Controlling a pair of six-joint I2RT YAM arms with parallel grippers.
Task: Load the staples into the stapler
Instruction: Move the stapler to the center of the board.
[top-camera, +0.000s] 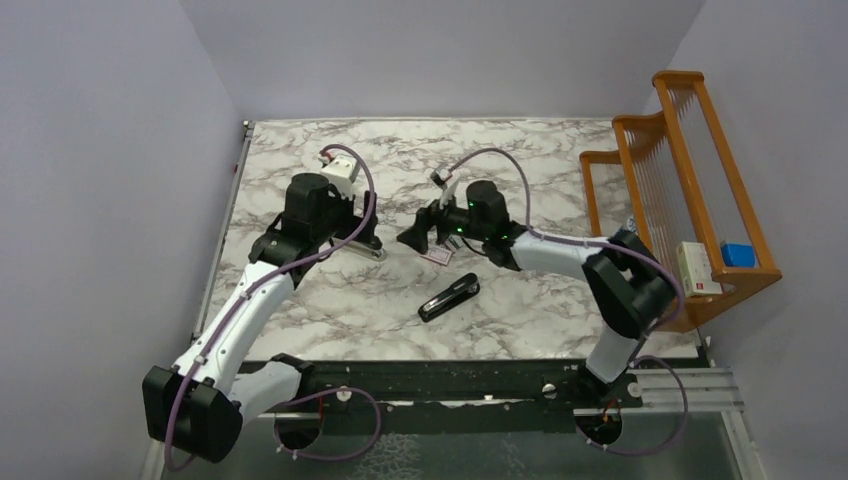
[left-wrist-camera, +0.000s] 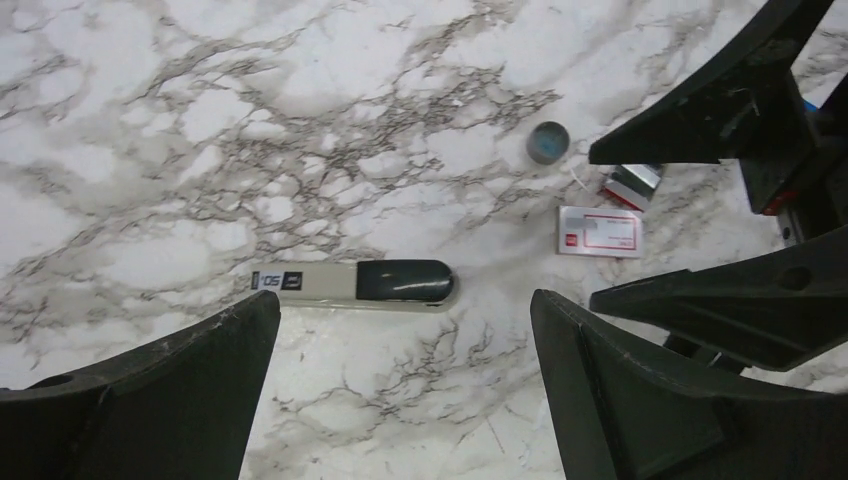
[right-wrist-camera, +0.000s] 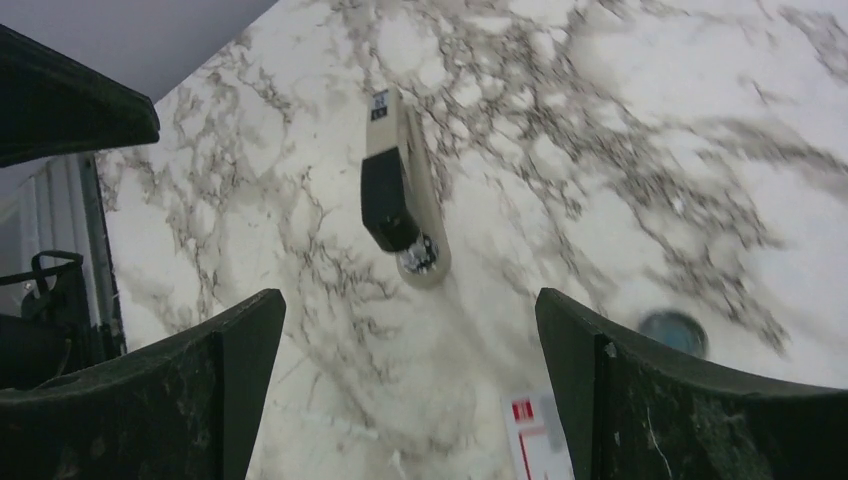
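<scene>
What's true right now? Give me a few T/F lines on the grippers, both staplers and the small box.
1. The left gripper and right gripper are both open and empty. True.
2. The beige-and-black stapler is clamped in the left gripper. False: it lies free on the table.
3. The small white-and-red box lies on the table near the right gripper. True.
4. The black stapler is under the left gripper. False: it lies apart, nearer the arm bases.
</scene>
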